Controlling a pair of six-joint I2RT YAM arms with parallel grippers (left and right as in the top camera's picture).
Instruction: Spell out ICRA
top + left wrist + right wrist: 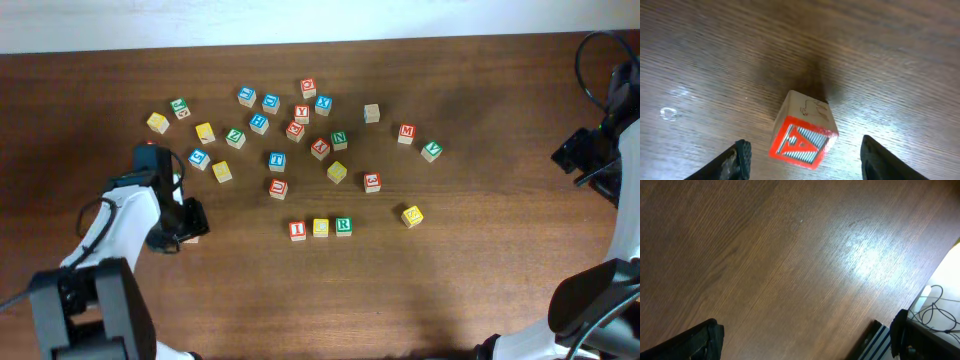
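A red letter A block (802, 132) lies tilted on the wooden table, between the two fingers of my left gripper (805, 156), which is open around it without touching. In the overhead view the left gripper (183, 222) sits at the left of the table and hides most of that block. A red I block (297, 230), a yellow C block (320, 227) and a green R block (343, 225) stand in a row at the front centre. My right gripper (807, 330) is open and empty over bare wood at the far right (580, 155).
Several loose letter blocks are scattered across the back of the table, among them another red A block (320, 148), a yellow block (411, 215), a red block (372, 182) and a red M block (406, 133). Cables (935, 312) hang past the table's right edge.
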